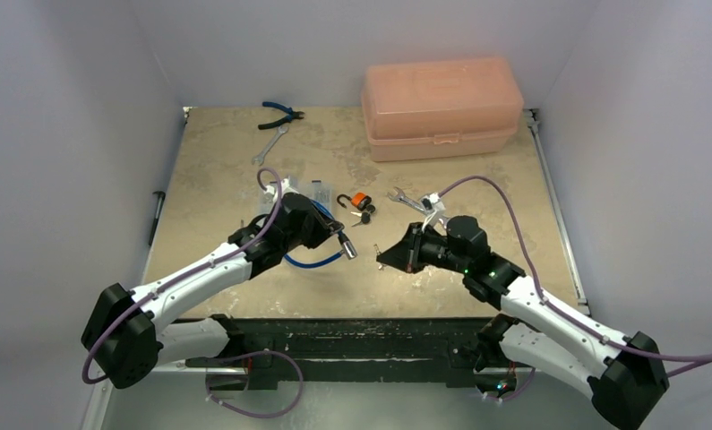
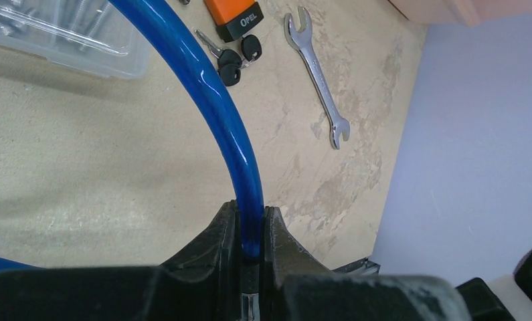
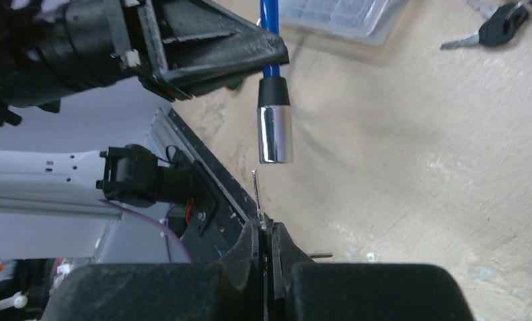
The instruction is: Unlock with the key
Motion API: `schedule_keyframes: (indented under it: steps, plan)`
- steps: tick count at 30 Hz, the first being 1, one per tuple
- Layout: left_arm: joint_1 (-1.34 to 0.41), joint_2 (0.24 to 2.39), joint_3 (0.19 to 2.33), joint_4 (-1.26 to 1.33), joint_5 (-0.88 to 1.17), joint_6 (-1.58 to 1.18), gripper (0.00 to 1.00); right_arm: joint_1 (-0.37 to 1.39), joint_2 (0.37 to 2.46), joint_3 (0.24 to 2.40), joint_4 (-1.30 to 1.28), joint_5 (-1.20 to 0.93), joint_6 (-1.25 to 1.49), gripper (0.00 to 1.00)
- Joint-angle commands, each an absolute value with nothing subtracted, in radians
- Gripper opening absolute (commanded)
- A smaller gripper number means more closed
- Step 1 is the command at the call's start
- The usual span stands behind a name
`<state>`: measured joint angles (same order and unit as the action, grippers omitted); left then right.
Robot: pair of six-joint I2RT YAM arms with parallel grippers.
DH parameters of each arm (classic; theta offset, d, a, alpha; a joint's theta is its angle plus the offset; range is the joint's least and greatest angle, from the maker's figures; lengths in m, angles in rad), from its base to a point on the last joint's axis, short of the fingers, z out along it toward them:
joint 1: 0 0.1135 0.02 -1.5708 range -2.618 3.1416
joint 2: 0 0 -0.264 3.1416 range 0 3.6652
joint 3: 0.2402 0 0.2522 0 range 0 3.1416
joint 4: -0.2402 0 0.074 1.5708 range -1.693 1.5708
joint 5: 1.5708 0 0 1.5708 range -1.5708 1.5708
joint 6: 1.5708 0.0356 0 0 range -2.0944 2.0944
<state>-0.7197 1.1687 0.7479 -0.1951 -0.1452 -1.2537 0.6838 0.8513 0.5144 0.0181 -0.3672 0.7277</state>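
My left gripper (image 2: 249, 212) is shut on a blue cable (image 2: 216, 93) close to its end and holds it above the table. The cable's silver lock barrel (image 3: 275, 134) hangs just past those jaws, seen also in the top view (image 1: 346, 248). My right gripper (image 3: 266, 226) is shut on the key (image 3: 256, 194). Its thin metal blade sticks out edge-on and points up at the barrel, a short gap below it and slightly left. The key's head is hidden between the jaws. In the top view the right gripper (image 1: 386, 258) faces the left gripper (image 1: 332, 235).
An orange padlock (image 1: 359, 199) lies mid-table with a bunch of black-headed keys (image 2: 231, 63) beside it. A spanner (image 2: 320, 80) lies to their right and a clear plastic box (image 2: 62, 33) to their left. A salmon toolbox (image 1: 441, 107), pliers (image 1: 280, 115) and another spanner (image 1: 270, 145) lie at the back.
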Motion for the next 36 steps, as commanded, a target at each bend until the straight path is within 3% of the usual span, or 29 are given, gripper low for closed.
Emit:
schedule_keyframes:
  steps: [1, 17, 36]
  plan:
    - [-0.709, 1.134, 0.767, -0.119, -0.118, -1.242, 0.0, 0.7, 0.893, 0.494, 0.091, -0.41, 0.759, 0.0]
    - [-0.706, 1.129, 0.759, -0.115, -0.109, -1.256, 0.0, 0.765, 1.099, 0.513, 0.211, -0.403, 0.741, 0.0]
    - [-0.703, 1.129, 0.758, -0.114, -0.11, -1.261, 0.0, 0.774, 1.153, 0.528, 0.248, -0.418, 0.742, 0.0]
